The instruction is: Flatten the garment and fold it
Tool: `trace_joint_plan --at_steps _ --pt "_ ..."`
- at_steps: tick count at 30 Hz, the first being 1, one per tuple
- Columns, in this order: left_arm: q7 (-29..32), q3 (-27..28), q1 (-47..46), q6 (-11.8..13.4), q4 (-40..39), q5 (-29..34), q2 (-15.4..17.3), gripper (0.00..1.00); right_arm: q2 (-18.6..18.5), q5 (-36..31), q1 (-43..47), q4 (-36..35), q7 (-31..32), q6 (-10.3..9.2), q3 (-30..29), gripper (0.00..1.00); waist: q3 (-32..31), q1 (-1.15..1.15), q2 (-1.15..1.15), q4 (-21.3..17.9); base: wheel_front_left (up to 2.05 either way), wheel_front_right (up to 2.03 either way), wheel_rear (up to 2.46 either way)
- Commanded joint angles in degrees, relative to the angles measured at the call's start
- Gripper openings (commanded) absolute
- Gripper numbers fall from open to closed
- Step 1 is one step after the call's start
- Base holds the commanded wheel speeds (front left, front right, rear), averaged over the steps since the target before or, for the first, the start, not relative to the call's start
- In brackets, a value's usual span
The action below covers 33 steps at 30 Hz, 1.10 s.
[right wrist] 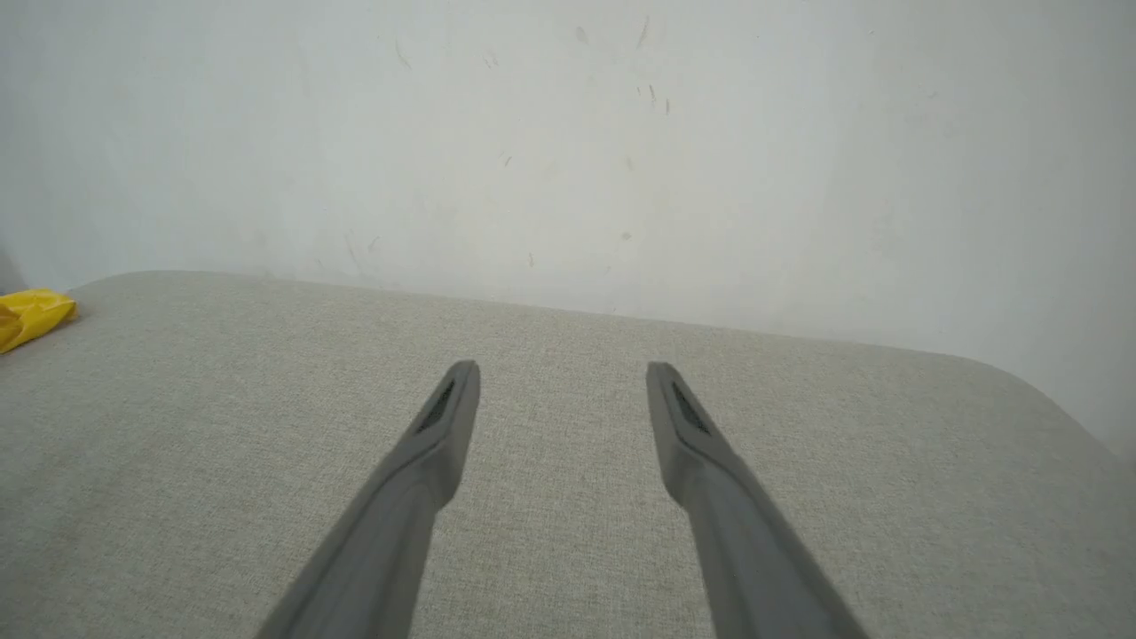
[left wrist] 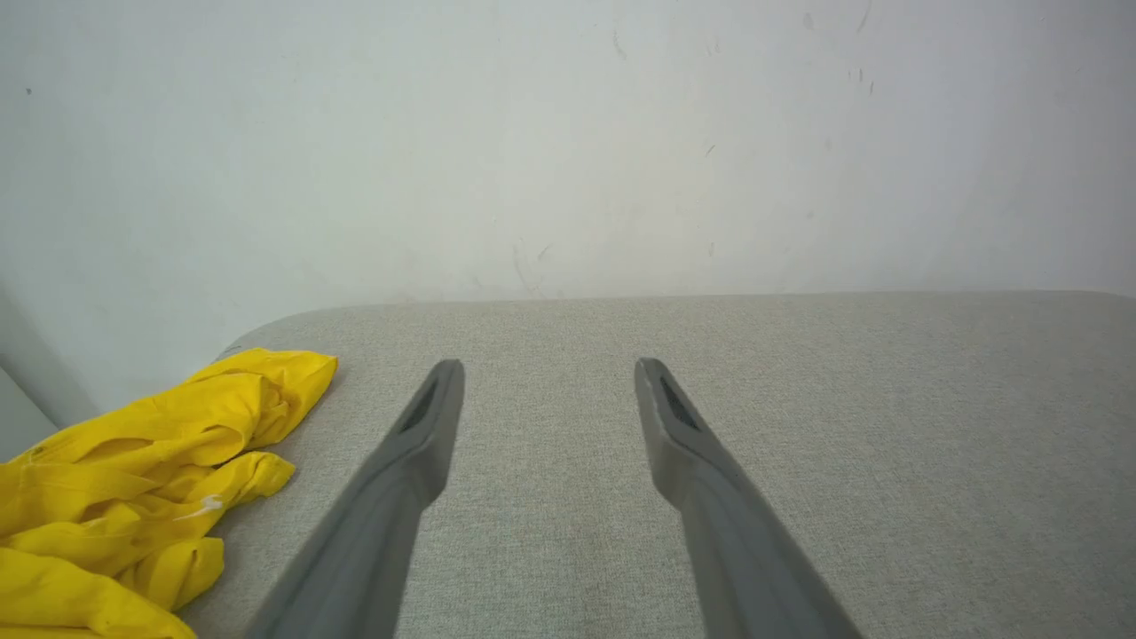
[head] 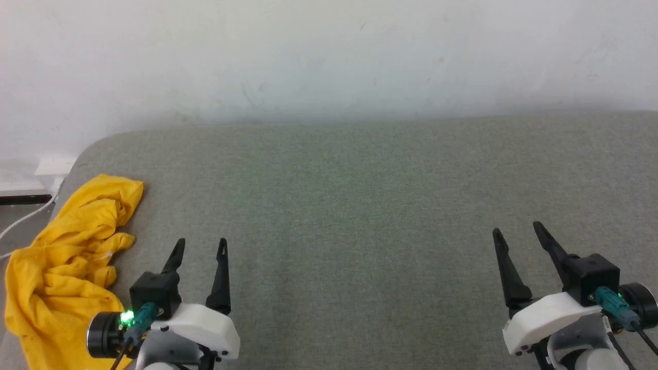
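Observation:
The yellow garment [head: 67,262] lies crumpled in a heap at the left edge of the grey padded surface [head: 360,205], partly hanging over that edge; its print is mostly hidden in the folds. My left gripper [head: 201,245] stands open just right of the heap, touching nothing. In the left wrist view the garment [left wrist: 133,479] bunches at the lower left, beside the open left gripper [left wrist: 546,368]. Far to the right my right gripper [head: 518,230] is open over bare fabric. The right wrist view has a corner of the garment [right wrist: 31,315] at the far left, well away from the right gripper [right wrist: 564,371].
A white wall [head: 329,61] rises behind the surface. At the far left, past the rounded corner, a white cable [head: 20,221] runs over the floor beside a dark baseboard [head: 20,198]. The surface's right corner [right wrist: 1047,399] curves off.

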Motion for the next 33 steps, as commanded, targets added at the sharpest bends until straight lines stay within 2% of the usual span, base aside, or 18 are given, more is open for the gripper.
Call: trace_joint_plan --at_steps 1,12,33 --pt "-0.72 -0.13 -0.85 0.14 0.21 -0.74 -0.02 1.0 0.05 0.55 0.18 -0.24 -0.63 -0.02 -0.2 1.0 0.04 0.0 0.0 0.46 0.0 0.0 0.0" --pt "-1.92 0.37 -1.03 0.3 -0.13 -2.58 -0.03 1.0 0.06 0.87 0.35 -0.83 -1.83 -0.03 -0.1 1.0 -0.03 0.0 0.0 3.49 0.0 0.0 0.0" --pt "-4.43 2.61 -0.57 0.3 0.23 -5.83 -0.06 1.0 0.1 1.1 0.51 -1.58 -4.34 -0.05 1.51 1.0 -0.17 0.0 0.0 12.8 0.0 0.0 0.0"
